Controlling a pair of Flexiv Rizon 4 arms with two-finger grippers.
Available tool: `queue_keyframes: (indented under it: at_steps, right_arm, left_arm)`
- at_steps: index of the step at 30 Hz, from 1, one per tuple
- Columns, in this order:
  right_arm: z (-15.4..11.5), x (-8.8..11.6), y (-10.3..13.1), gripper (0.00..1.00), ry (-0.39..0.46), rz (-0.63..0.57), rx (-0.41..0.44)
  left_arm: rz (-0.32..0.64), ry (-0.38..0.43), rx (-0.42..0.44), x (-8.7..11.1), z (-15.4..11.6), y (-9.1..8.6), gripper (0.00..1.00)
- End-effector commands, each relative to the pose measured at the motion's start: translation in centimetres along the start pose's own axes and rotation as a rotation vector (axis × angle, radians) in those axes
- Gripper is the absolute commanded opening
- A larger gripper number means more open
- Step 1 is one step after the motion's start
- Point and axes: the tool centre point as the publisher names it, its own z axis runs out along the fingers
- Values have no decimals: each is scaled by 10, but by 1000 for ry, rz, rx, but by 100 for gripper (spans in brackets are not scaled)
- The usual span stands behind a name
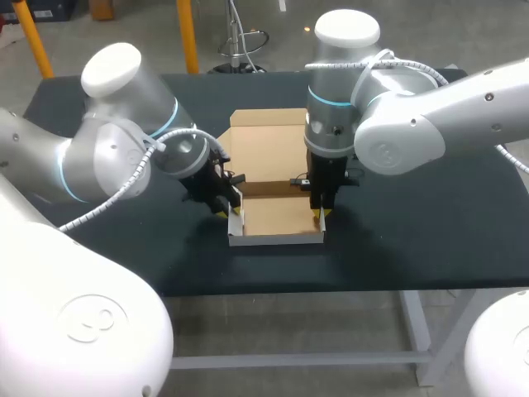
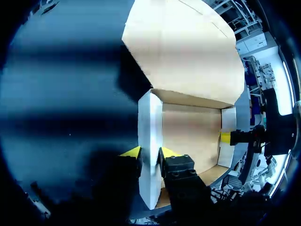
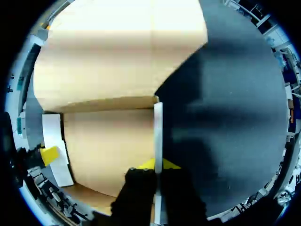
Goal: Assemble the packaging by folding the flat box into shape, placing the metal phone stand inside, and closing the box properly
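Cardboard box [image 1: 277, 217] | left hand [image 2: 149, 153] closing on left wall [image 2: 149, 120] | right hand [image 3: 158, 165] pinching right wall [image 3: 158, 127] | lid [image 1: 264, 153] lying open behind

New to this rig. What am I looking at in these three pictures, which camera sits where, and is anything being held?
Two robot arms work at a dark table. The head view looks down from above and behind them. The two round pictures come from a camera on each wrist, looking out along that arm's fingers. On the table sits a half-folded cardboard box, brown inside and white outside, with its lid flap open on the far side. The left gripper is closing on the box's left side wall with its yellow tips. The right gripper pinches the right side wall between its tips.
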Motion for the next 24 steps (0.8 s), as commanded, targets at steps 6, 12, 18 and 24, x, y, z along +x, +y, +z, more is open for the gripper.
queue_keyframes:
  at_steps: [6,12,18,24]
  right_arm:
    - [-1,3,0,0,-1,-2,2]
    - [-1,3,0,0,-1,-2,2]
    - [-1,3,0,0,-1,-2,2]
    - [-1,3,0,0,-1,-2,2]
  left_arm:
    - [3,-353,0,1,8,-2,15]
    - [6,-386,-3,-1,11,-2,15]
    - [9,-405,-9,-3,14,-2,18]
    - [9,-412,-14,-4,15,-3,0]
